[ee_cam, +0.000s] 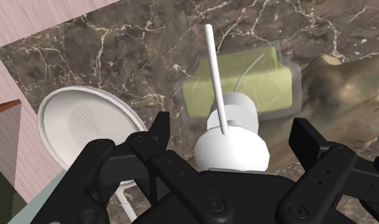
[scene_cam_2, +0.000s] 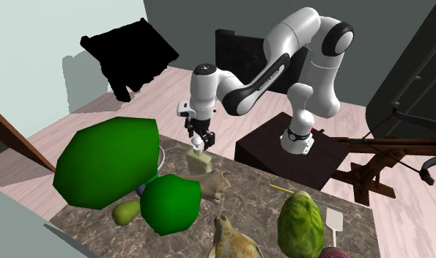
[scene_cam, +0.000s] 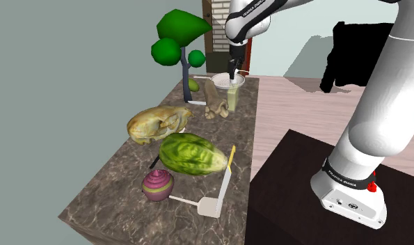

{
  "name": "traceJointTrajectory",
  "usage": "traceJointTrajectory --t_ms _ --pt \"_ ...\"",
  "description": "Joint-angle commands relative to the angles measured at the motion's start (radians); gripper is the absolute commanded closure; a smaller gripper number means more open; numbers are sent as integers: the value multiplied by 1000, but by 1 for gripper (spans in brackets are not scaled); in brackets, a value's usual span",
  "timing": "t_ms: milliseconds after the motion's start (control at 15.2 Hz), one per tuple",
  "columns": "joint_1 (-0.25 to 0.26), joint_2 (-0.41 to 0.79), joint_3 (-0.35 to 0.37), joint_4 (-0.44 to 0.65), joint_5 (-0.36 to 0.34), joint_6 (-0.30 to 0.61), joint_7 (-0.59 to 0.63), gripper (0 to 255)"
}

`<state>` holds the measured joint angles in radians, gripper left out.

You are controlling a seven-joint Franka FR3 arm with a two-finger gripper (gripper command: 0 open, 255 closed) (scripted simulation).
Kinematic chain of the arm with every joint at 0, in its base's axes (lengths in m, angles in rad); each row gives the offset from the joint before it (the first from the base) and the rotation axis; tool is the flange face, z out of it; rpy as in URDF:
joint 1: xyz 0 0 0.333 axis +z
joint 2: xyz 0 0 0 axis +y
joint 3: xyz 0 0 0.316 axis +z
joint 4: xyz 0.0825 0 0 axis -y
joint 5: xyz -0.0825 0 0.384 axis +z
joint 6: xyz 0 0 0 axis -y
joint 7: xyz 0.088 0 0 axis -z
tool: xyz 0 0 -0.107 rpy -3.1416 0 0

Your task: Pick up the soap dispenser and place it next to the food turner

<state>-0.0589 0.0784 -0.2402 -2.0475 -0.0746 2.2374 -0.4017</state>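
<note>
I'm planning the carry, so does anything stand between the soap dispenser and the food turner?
Nothing squarely. A tan figure sits beside the soap dispenser, and a green lump lies beside the food turner, both flanking the route.

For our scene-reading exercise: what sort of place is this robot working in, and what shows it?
Probably a home kitchen, simulated: a dark marbled counter carrying a soap dispenser, a white bowl and a food turner, with plank flooring beside it.
</note>
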Motion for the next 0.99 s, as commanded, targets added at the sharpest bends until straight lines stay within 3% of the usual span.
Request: traceJointTrajectory --t_ms 0,330,396,924 --pt "0 2 0 -3 1 6 0 0" --pt "0 2 0 -3 1 6 -1 0" --pt "0 2 0 -3 1 6 -1 255" --pt "0 2 0 -3 0 6 0 255"
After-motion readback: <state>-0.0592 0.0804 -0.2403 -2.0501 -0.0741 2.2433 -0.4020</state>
